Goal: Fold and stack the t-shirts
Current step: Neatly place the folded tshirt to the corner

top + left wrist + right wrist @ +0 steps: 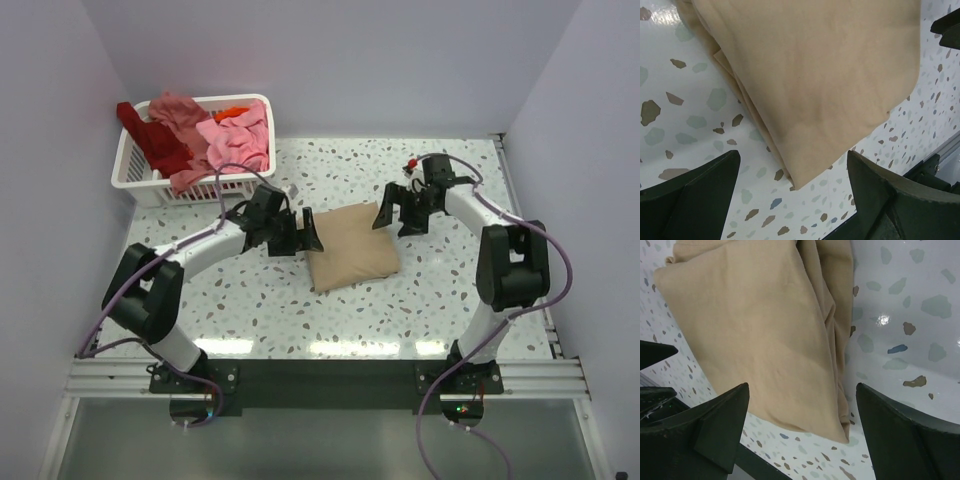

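- While the tan t-shirt (352,248) lies folded into a plump rectangle at the middle of the table (450,290), slightly askew, both arms flank it and neither holds anything.
- This is soft, light cloth. The wrist views show stacked layers along its edges, so I'd expect it to sag and spill open if lifted by one corner. Better to take two opposite edges and pinch every layer together.
- The left gripper (303,238) hovers just beside the shirt's left edge, fingers spread wide and empty.
- The right gripper (397,218) sits at the shirt's far right corner, fingers spread too, gripping nothing.
- More work is waiting: the pink shirt (240,135), salmon shirt (178,108), dark red shirt (160,145) and a glimpse of the orange shirt (232,104) are heaped in the white basket (135,180) at the far left corner, with the dark red one draped over the rim.
- The tabletop is glossy speckled terrazzo and looks slick, so the cloth should slide rather than snag.
- Pale walls close in on the left, far and right sides, and a metal rail (320,378) runs along the near edge.
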Tool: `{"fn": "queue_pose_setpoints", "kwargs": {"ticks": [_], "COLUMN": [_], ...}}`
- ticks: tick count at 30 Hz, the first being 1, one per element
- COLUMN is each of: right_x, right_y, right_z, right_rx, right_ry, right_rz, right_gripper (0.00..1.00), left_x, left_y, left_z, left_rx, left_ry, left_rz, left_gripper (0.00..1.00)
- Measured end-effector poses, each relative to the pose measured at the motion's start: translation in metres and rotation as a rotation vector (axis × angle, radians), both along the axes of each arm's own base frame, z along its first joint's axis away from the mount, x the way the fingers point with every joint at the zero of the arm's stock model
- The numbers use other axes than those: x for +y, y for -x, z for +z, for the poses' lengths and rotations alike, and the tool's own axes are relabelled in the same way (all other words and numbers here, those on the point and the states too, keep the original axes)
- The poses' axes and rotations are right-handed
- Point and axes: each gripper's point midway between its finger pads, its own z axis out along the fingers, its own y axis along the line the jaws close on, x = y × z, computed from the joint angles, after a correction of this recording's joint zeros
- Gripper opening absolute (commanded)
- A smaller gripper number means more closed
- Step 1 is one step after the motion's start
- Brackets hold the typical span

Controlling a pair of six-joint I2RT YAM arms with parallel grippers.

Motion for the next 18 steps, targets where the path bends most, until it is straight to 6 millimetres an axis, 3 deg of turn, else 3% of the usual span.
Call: {"fn": "queue_pose_setpoints", "kwargs": {"ticks": [10, 18], "right_x": [0.002, 0.006], "right_y": [-0.005, 0.000], "right_z": [-0.033, -0.049], "right_rx": [0.041, 0.057], "right_ry": [-0.002, -0.026], "right_rz": [0.029, 0.046], "right_gripper": [0.91, 0.91], "left_x": [0.005, 0.008], "left_y": [-0.003, -0.012], "left_z": [-0.048, -0.057], "left_rx": [0.104, 0.098], "left_ry": [-0.092, -0.136], "left_rz": [0.015, 0.020], "left_gripper": [0.82, 0.73]}}
